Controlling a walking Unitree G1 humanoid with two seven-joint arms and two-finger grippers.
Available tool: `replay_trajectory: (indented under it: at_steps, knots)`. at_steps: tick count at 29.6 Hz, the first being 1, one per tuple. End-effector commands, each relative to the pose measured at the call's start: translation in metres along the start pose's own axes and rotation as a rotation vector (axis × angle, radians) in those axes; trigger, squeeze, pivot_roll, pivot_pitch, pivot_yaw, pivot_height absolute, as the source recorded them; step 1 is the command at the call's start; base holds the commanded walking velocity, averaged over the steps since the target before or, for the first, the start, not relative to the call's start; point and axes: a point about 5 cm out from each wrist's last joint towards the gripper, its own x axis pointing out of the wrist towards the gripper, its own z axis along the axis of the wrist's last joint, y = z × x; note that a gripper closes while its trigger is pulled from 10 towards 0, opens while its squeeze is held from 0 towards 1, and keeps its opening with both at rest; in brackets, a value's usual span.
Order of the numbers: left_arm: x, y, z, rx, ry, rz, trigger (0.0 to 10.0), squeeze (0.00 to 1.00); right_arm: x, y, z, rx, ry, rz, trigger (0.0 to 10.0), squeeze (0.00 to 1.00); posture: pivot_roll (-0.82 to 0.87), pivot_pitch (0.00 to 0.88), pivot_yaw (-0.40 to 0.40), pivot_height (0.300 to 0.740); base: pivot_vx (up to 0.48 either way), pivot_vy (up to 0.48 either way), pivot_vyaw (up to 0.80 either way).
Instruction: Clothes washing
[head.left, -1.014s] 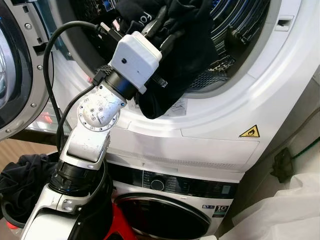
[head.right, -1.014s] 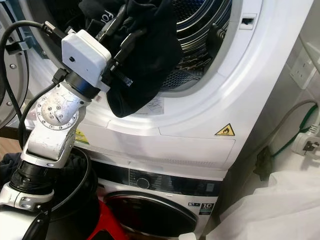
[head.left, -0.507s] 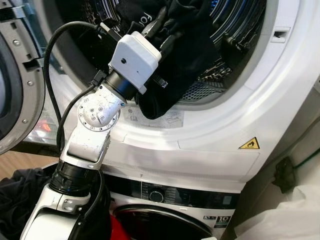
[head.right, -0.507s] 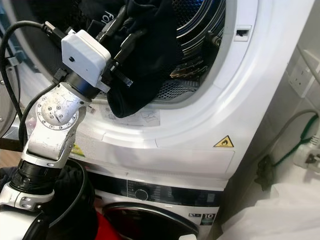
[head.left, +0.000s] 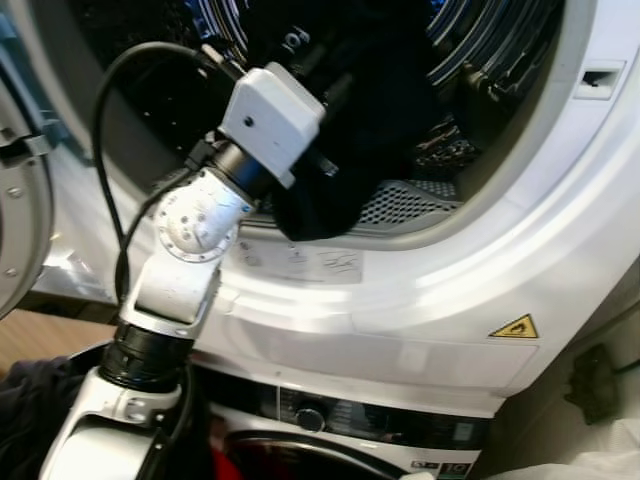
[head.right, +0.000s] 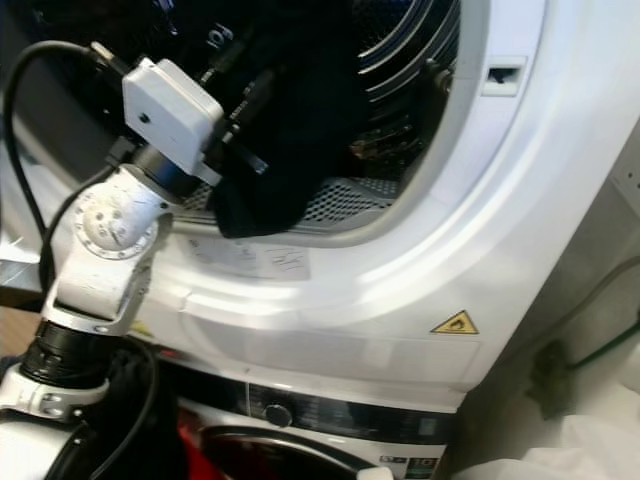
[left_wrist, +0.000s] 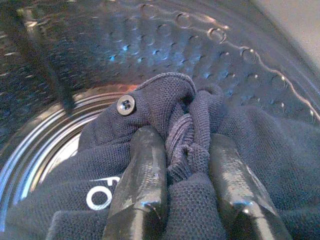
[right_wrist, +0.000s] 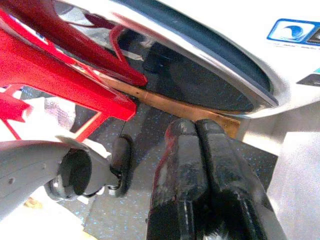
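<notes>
Nearest: left arm raised from lower left, white wrist camera box (head.left: 272, 112) with black cable looping off it. Left gripper (left_wrist: 189, 155) clamped on dark garment (head.left: 360, 150), fabric bunched between both black fingers (left_wrist: 137, 170), small metal stud or snap showing on the cloth. Garment held at the mouth of upper machine (head.left: 450, 290), most of it already inside the opening, lower fold hanging over perforated grey lip (head.left: 400, 203) at the bottom of the door ring. Beyond: ribbed steel drum (left_wrist: 100, 55), dimpled wall, looks bare behind the cloth.

Right gripper (right_wrist: 207, 165) hanging low near the floor, fingers pressed together, holding nothing; red frame (right_wrist: 55, 65) and rim of lower machine door beside it.

Step in hand, as judged: loading, garment partway into the drum. Next move likely calls for pushing further in past the lip, then letting go, so the trailing fold does not snag or drop outside.

Writing: white letters on the garment, only "o" or "fo" legible. Yellow triangular warning sticker (head.left: 514, 327) with flame symbol on the front panel. Paper label with scribble-like print (head.left: 300, 262) below the door ring, unreadable. Lower machine control panel (head.left: 380, 425) with knob, badge text too small to read. Blue wave logo (right_wrist: 292, 30) on the lower machine's white front.
</notes>
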Motion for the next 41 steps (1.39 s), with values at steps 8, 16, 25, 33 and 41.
replay_trajectory:
  at_steps: [8, 16, 25, 33, 41]
  knots:
    - [0.008, -0.007, 0.013, -0.013, -0.062, -0.057, 10.0, 0.0, -0.001, -0.006, -0.004, 0.009, 0.013, -0.017, 10.0, 0.0, 0.08, 0.0, 0.091, 0.74, 0.154, 0.0, 0.0]
    - [0.008, -0.012, 0.013, -0.06, -0.06, -0.102, 10.0, 0.0, -0.001, -0.006, -0.004, 0.006, 0.014, -0.015, 10.0, 0.0, 0.08, 0.0, 0.091, 0.74, 0.0, 0.0, 0.0]
    - [0.016, -0.008, 0.005, -0.069, -0.068, -0.217, 10.0, 0.0, -0.001, -0.005, -0.001, 0.003, 0.007, -0.012, 10.0, 0.0, 0.08, 0.0, 0.091, 0.74, 0.0, 0.0, 0.0]
    - [0.049, 0.069, -0.049, -0.156, 0.2, 0.012, 10.0, 0.0, -0.001, -0.008, 0.0, -0.008, 0.009, -0.013, 10.0, 0.0, 0.09, 0.0, 0.078, 0.74, 0.0, 0.0, 0.0]
    - [0.077, 0.087, -0.063, -0.388, 0.413, 0.132, 10.0, 0.0, -0.001, -0.01, 0.0, -0.009, 0.009, -0.018, 10.0, 0.0, 0.1, 0.0, 0.074, 0.74, 0.0, 0.0, 0.0]
